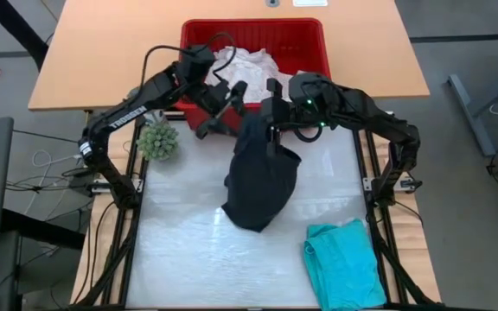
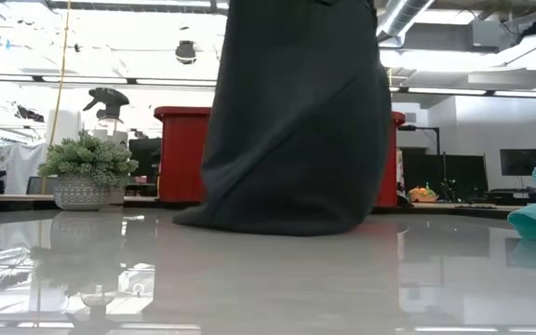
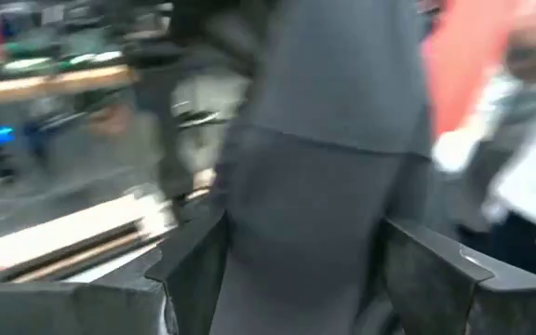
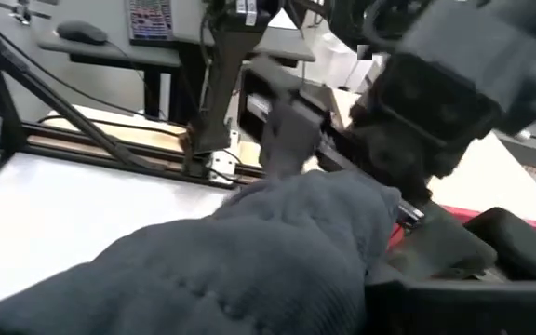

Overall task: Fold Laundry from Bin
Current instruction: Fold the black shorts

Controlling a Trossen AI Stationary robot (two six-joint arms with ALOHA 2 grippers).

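potted plant (image 1: pixel 158 140), spray bottle (image 2: pixel 108 105)

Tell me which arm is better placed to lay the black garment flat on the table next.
Right, probably. The right gripper is shut on the black garment, which hangs with its hem on the table. The left gripper, open, sits beside the cloth by the red bin, holding nothing.

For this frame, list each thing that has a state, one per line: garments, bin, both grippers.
black garment: hanging from the right gripper, lower edge on the table.
teal garment: folded on the table.
white laundry: in the bin.
bin: upright, still loaded.
left gripper: open beside the black garment.
right gripper: shut on the black garment.
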